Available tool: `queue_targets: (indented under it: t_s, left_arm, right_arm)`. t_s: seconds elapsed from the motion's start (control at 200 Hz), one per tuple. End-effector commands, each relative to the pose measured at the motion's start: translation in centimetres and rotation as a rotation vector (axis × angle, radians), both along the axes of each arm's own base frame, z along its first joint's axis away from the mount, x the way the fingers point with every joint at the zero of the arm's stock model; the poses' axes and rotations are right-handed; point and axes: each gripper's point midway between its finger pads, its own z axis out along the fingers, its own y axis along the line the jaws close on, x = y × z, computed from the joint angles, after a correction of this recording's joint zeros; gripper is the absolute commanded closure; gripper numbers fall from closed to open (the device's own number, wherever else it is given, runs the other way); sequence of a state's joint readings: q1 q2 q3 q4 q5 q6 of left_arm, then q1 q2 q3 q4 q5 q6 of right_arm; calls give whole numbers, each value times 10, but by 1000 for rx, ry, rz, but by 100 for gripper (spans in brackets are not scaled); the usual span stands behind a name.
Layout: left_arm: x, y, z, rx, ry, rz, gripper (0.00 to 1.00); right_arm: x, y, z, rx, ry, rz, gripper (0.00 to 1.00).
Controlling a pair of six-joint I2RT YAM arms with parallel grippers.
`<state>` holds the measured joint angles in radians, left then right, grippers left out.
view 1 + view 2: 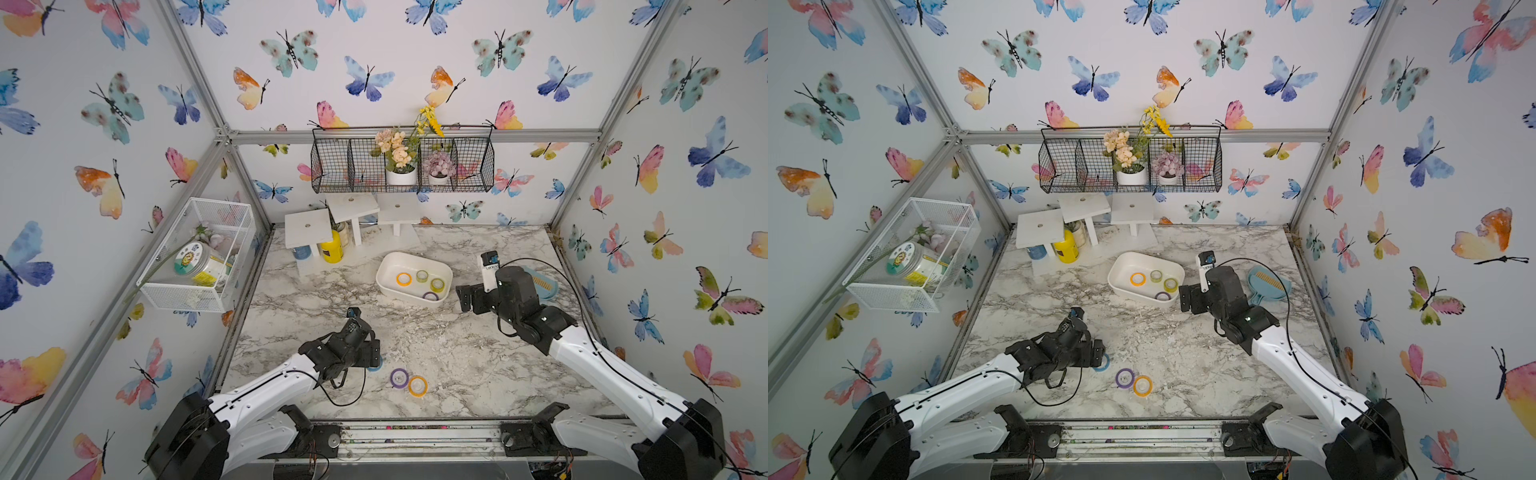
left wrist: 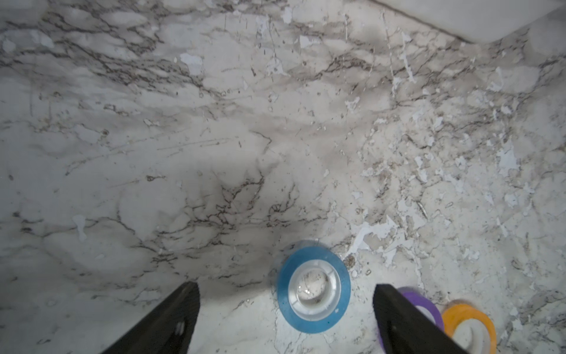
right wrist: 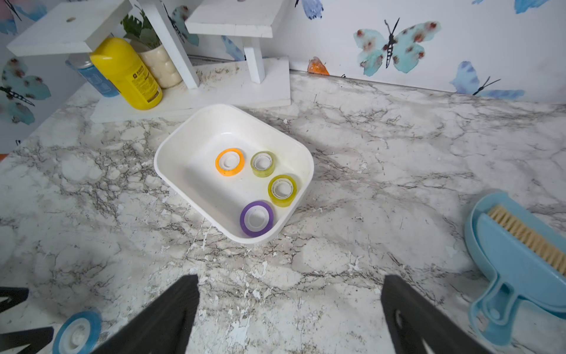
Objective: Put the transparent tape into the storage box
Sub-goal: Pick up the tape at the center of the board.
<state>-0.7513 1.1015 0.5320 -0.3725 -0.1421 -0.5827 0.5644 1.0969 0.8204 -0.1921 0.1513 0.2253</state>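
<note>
Left wrist view: my left fingers (image 2: pixel 286 318) spread around the blue tape (image 2: pixel 314 289) on the counter (image 2: pixel 214 138). Right fingers (image 3: pixel 291 315) spread, empty; four rolls lie in the box (image 3: pixel 180 153).

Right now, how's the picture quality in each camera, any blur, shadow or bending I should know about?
In both top views the frame rails bow outward, a wide-lens effect, yet the storage box reads sharp. In the left wrist view a soft shadow darkens the marble and the blue roll is slightly smeared. In the right wrist view the box's rolls are crisp; the near fingers are soft.
</note>
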Motion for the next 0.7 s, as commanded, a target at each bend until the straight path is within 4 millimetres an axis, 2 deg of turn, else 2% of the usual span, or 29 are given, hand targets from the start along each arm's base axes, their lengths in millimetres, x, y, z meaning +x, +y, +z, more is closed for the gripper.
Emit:
queue_targets:
  t_s: [0.0,0.28,0.516,0.571,0.696]
  left_arm:
    - [-8,4,-7,46,54,23,10]
    - [-15,1,-18,95,107,13,27]
    - [-19,4,-30,121,136,7,41]
    - [-19,2,-31,118,138,-1,47]
    - [-18,2,-33,128,141,-2,49]
  right_arm:
    - [9,-8,17,87,-115,-84,1]
    - [3,-25,-9,113,-157,-162,1]
    - [0,-31,-13,112,-160,-180,1]
    - [0,-31,-15,109,-158,-181,1]
    - [1,-31,-16,109,-157,-184,1]
